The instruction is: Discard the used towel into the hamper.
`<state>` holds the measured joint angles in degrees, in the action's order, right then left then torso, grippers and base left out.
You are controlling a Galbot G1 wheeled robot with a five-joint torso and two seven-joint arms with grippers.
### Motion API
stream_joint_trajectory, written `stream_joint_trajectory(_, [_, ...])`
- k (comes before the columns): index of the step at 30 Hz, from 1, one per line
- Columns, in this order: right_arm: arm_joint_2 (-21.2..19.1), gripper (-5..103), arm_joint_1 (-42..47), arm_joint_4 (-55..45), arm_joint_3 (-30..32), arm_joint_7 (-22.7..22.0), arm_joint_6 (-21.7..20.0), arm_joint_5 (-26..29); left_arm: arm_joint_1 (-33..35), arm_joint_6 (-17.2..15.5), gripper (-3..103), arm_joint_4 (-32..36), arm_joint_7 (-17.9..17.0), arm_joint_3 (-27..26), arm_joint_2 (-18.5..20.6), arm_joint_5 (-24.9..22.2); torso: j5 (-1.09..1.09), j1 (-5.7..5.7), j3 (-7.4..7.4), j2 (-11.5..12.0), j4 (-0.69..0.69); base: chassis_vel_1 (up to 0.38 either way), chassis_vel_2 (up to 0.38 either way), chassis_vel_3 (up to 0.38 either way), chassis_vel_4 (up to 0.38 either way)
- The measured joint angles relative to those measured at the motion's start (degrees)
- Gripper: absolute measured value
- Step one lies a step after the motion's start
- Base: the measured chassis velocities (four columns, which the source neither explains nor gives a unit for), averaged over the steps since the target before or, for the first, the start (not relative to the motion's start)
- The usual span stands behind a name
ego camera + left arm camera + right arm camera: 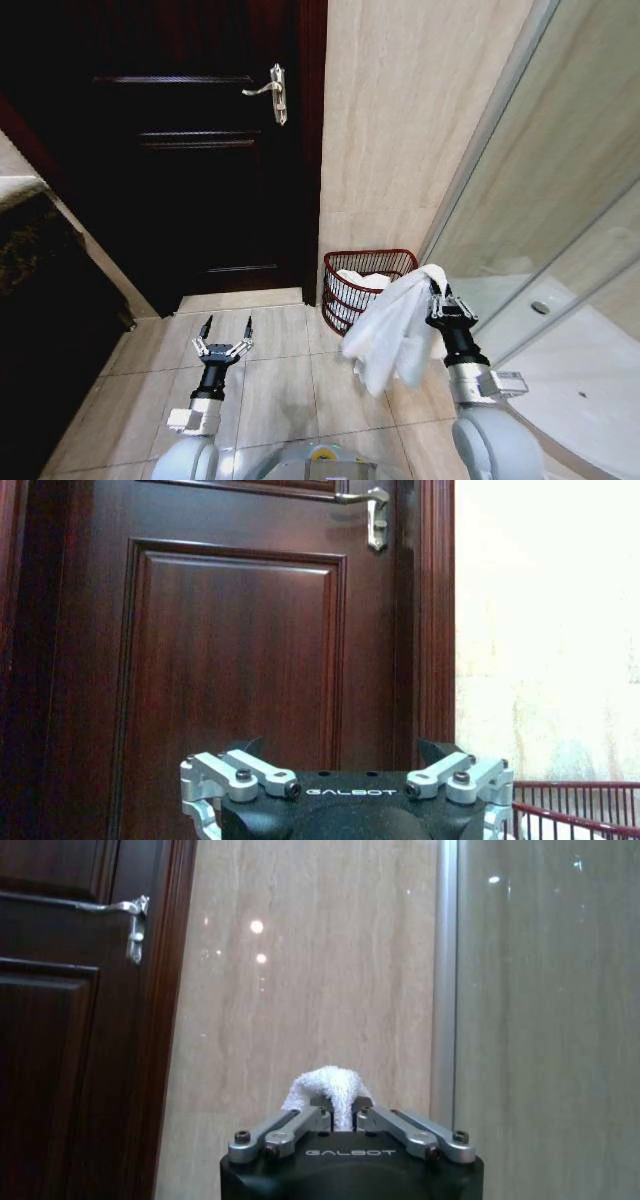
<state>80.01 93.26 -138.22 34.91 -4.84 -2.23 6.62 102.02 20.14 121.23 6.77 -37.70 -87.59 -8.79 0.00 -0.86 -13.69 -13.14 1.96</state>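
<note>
With the right gripper pinched tight on a fold of the white towel, which hangs just beside the hamper against the wall, the cloth should be carried fully over the rim before release, while the left gripper idles spread open above the floor.

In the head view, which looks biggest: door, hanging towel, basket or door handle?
1. Door
2. Towel, though it hangs nearer the camera
3. Basket, partly hidden by the towel
4. Door handle
</note>
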Motion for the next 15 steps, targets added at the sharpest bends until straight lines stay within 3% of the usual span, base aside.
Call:
stream_joint_trajectory(6, [-2.7, 9, -3.0, -1.5, 0.1, -1.1, -3.3, 4.1, 0.5, -0.4, 100, 0.8, 0.3, 0.0, -0.6, 1.0, 0.01, -0.54, -0.83, -1.4, 0.00, 0.000, 0.000, 0.000, 0.000])
stream_joint_trajectory(10, [-8.1, 9, -5.5, -3.8, 0.3, -3.9, -6.7, 9.6, 1.3, -0.4, 100, 1.5, 0.7, -0.5, -0.8, 1.2, 0.00, -0.99, -1.56, -2.5, 0.01, 0.000, 0.000, 0.000, 0.000])
stream_joint_trajectory(15, [-12.1, 9, -8.5, -5.1, 2.2, -5.1, -9.1, 14.7, 1.8, -0.3, 100, 1.8, 0.7, -1.2, -1.3, 1.3, 0.00, -1.32, -2.16, -3.5, 0.01, 0.000, 0.000, 0.000, 0.000])
